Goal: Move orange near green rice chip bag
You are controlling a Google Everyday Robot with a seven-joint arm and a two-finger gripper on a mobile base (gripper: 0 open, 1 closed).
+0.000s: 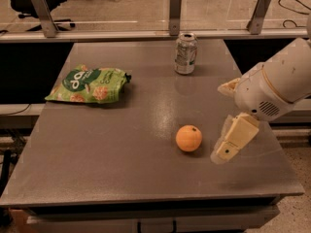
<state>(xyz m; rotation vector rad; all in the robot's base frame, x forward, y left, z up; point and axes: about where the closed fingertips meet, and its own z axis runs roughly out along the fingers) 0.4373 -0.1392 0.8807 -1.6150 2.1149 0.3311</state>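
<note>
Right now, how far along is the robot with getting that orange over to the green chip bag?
Barely begun. Nothing looks done: the orange sits on the table toward the front, far from the green rice chip bag at the back left. In hand: the claw hangs just beside the orange, not touching it. Left: grasp the orange, carry it across, set it beside the bag.
</note>
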